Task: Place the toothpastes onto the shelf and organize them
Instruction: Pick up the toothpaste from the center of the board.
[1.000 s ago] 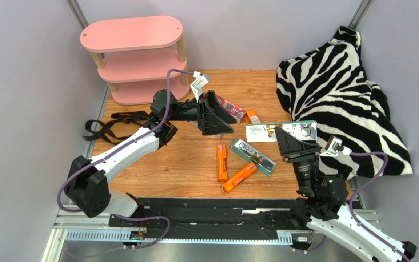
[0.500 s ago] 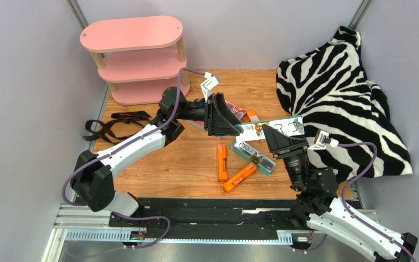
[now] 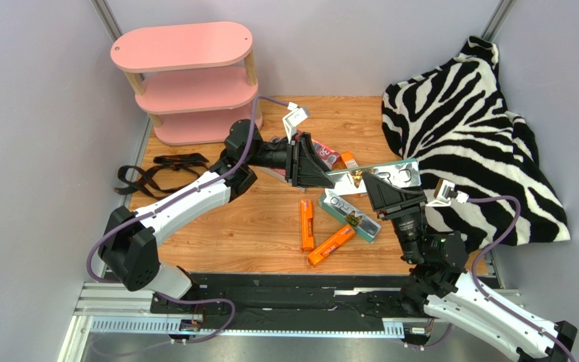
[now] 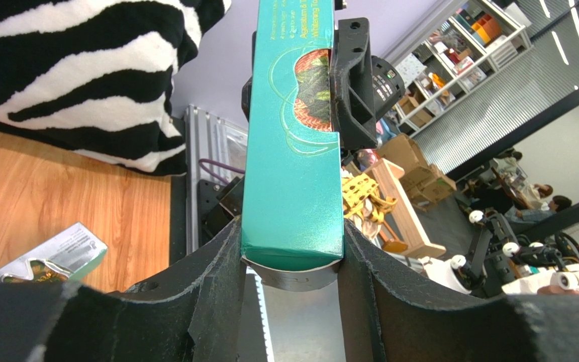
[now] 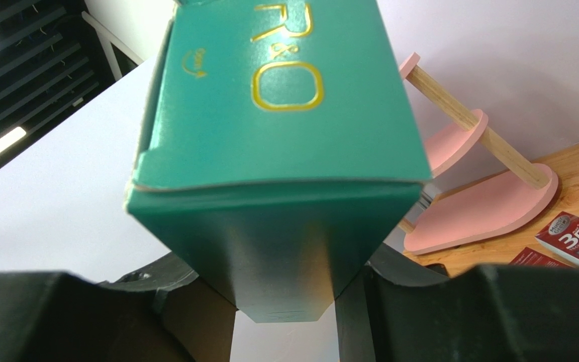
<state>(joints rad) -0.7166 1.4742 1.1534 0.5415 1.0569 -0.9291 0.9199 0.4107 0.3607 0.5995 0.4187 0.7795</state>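
Above the middle of the table (image 3: 255,226), a silver-and-teal toothpaste carton (image 3: 404,173) hangs off the wood between the two arms. The left gripper (image 3: 329,175) is closed on its left end, fingers (image 4: 213,279) pressed against both sides. The right gripper (image 3: 375,182) clamps it around its middle. On the wood below lie a second silver carton (image 3: 351,216) and three orange cartons (image 3: 307,225), with red cartons (image 3: 329,156) just beyond the left gripper. The pink shelf (image 3: 187,83) stands at the far left, well apart from the held carton.
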